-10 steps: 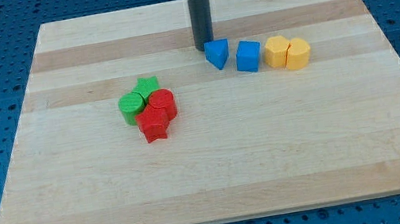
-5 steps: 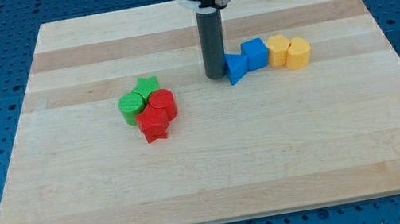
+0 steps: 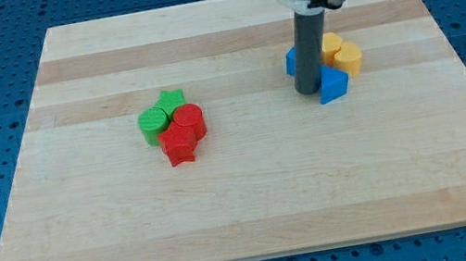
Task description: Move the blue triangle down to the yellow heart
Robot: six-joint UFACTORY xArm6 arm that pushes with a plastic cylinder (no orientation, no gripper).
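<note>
My tip (image 3: 307, 91) — touching blue triangle (image 3: 333, 85)

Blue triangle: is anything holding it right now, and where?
Nothing holds it. My tip only presses against the left side of the blue triangle.

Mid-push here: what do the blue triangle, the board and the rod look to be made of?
Blue triangle: likely moulded plastic, uniform colour, matte with soft sheen. Board: pale wood, visible grain and glued strips, smooth finish. The rod ending in my tip, touching the triangle's left side: dark, smooth, probably metal or plastic; cannot tell which.
</note>
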